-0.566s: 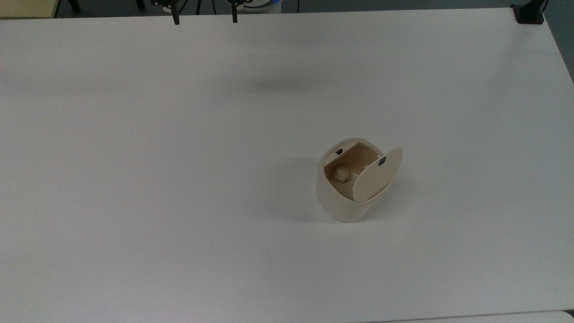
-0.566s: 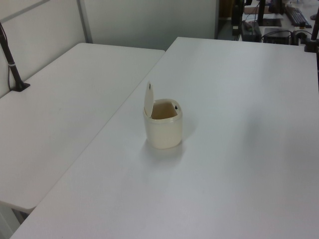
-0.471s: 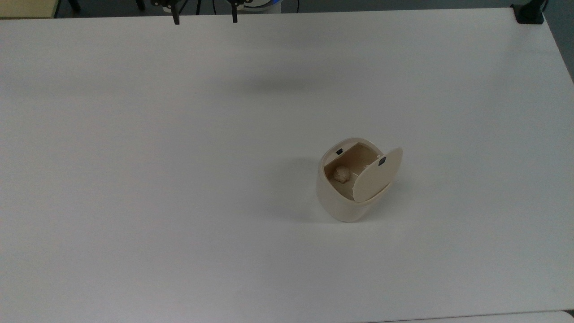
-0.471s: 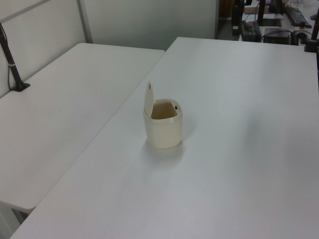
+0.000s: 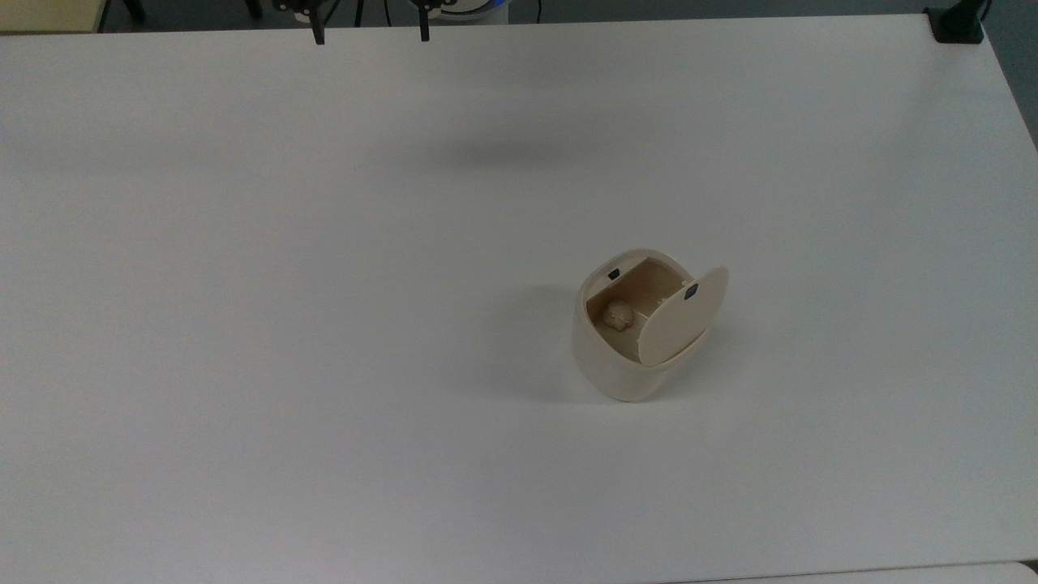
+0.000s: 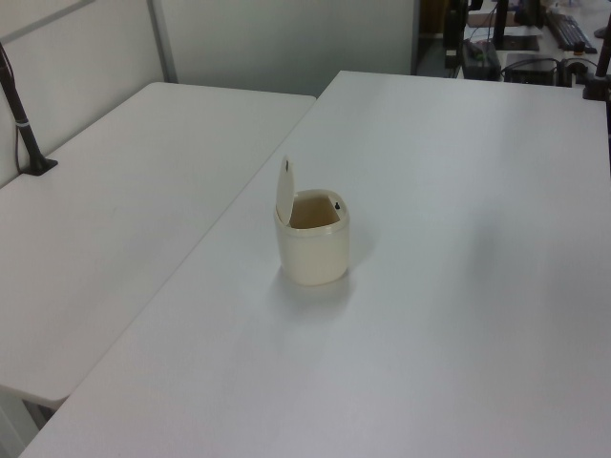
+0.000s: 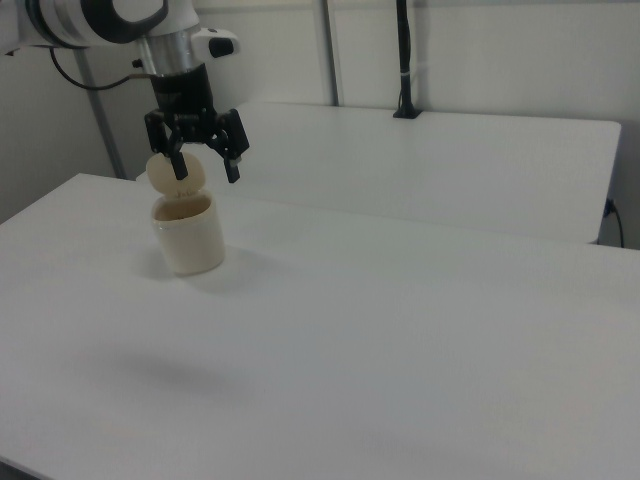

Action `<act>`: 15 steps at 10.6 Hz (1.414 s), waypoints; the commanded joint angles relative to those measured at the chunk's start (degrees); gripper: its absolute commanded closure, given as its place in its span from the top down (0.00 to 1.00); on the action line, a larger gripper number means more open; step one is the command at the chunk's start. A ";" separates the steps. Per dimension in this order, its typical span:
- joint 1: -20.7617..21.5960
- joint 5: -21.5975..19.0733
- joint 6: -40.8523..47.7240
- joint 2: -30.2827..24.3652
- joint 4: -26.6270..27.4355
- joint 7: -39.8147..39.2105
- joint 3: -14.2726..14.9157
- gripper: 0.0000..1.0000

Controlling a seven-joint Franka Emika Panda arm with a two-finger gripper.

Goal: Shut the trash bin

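One small cream-beige plastic trash bin [image 5: 628, 341] stands mid white table [image 5: 324, 324], lid [image 5: 681, 316] upright; my black two-finger tool [image 7: 203, 170] hangs spread wide, empty, well clear, likely ready to push the lid down.

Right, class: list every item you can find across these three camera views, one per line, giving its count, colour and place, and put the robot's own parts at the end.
trash bin: one, cream-beige, standing on the table toward the top view's lower right.
lid: one, cream-beige with a small black square mark, hinged up, bin open.
crumpled wad: one, pale, lying inside the bin.
table: one, white, under the bin.
second table: one, white, at the left view's left.
black post: one, on the far table in the right view.
arm: one, white and black, at the right view's upper left.
gripper: one, black, fingers open, hanging near the bin's raised lid in the right view.
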State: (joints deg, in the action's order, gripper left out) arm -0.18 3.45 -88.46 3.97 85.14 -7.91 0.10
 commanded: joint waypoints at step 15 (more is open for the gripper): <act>5.44 -3.17 -17.65 5.59 0.21 0.08 -1.07 0.02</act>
State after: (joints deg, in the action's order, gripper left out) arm 1.23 2.37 -97.96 7.07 85.89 -8.00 -1.16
